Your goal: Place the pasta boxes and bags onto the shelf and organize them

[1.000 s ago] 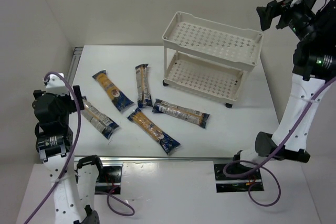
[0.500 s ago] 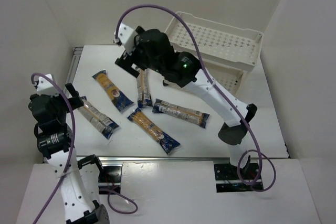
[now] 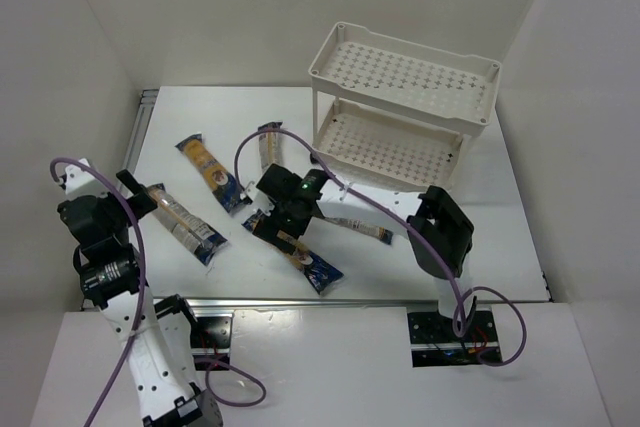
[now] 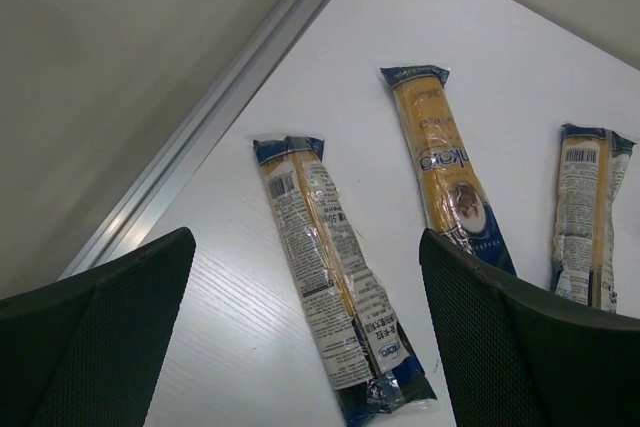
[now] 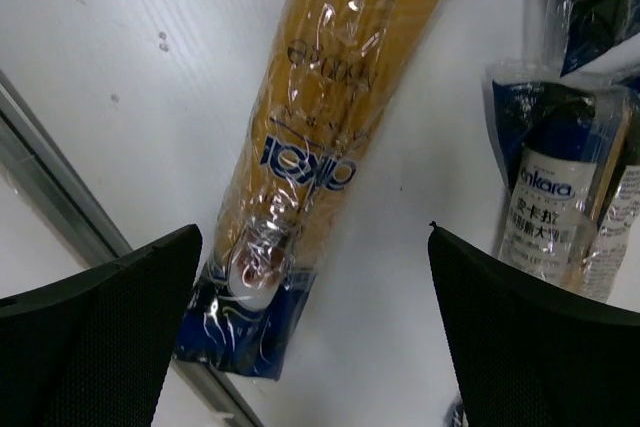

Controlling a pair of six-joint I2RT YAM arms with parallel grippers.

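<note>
The cream-white two-tier shelf (image 3: 405, 112) stands at the back right with both tiers bare. Several pasta bags lie flat in front of it. My right gripper (image 3: 283, 225) hovers open, low over the front bag (image 3: 318, 269); in the right wrist view that yellow bag (image 5: 320, 127) runs between the fingers (image 5: 100, 327), untouched, with another bag's blue end (image 5: 560, 207) beside it. My left gripper (image 3: 138, 193) is open above the leftmost bag (image 3: 185, 224). In the left wrist view this bag (image 4: 335, 292) lies between the fingers (image 4: 520, 347), and two others (image 4: 445, 172) (image 4: 590, 217) lie farther on.
A metal rail (image 3: 300, 302) runs along the table's front edge, close under the right gripper (image 5: 315, 337), and another rail (image 4: 220, 117) borders the left side. White walls enclose the table on the left, the back and the right.
The right arm swung from high at the far right, across in front of the shelf, down to the front bag. The left arm shifted slightly left and down. Both grippers stayed open.
</note>
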